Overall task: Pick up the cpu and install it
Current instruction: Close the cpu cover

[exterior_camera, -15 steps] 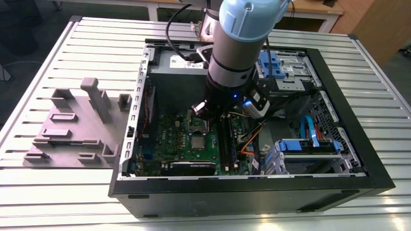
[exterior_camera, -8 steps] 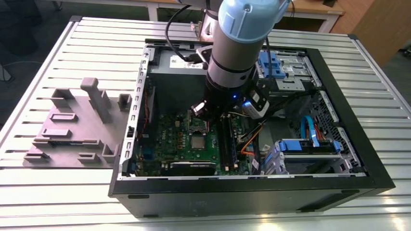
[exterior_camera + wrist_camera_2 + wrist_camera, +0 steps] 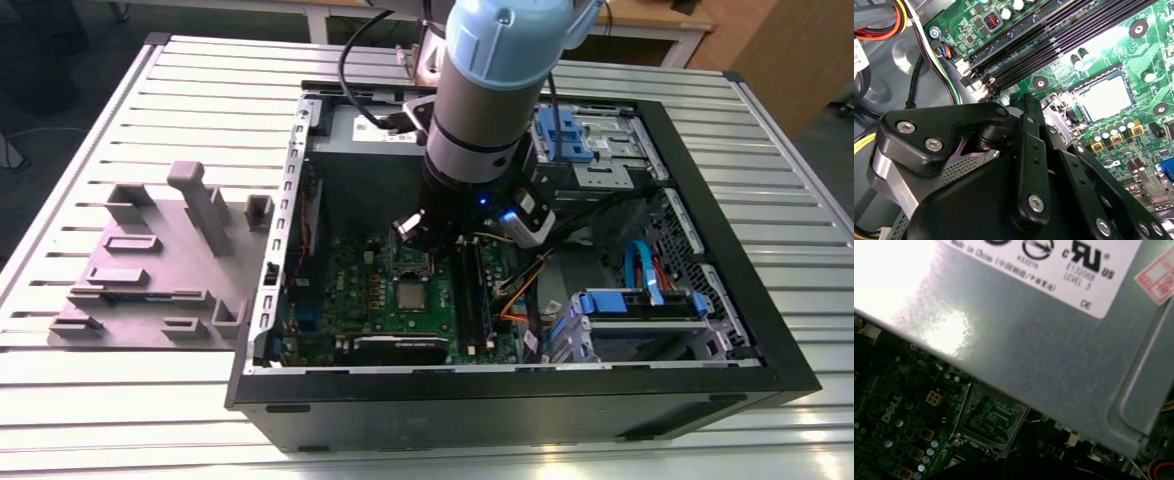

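A: While the pale blue and grey robot arm (image 3: 487, 90) is down inside the open black computer case (image 3: 534, 400), where's the small flat silvery square cpu (image 3: 407, 297)?

B: It's lying flat in the dark square socket on the green motherboard (image 3: 350, 300), with its pale rim visible. The second wrist view shows the cpu (image 3: 1104, 97) level in the recess, with nothing on top of it.

A: Gripper?

B: The black gripper (image 3: 422, 236) hangs low over the board, between the cpu and the grey metal power-supply box (image 3: 1029, 340). It's close to the cpu but clear of it.

A: Open or closed?

B: Closed. In the second wrist view the black linkage covers the tips. It has no hold on the cpu.

A: Anything at the socket edge?

B: A thin square metal frame (image 3: 414, 262) sits right below the gripper. Whether they touch, I can't tell. In the first wrist view the frame (image 3: 986, 417) sits just past the grey box's edge.

A: Surroundings?

B: Long black memory slots (image 3: 1054, 40) run beside the socket. Blue plastic drive brackets (image 3: 641, 300) are at the exterior view's right. A grey moulded fixture block (image 3: 147, 260) stands on the slatted metal worktop (image 3: 787, 200) at the exterior view's left, outside the case.
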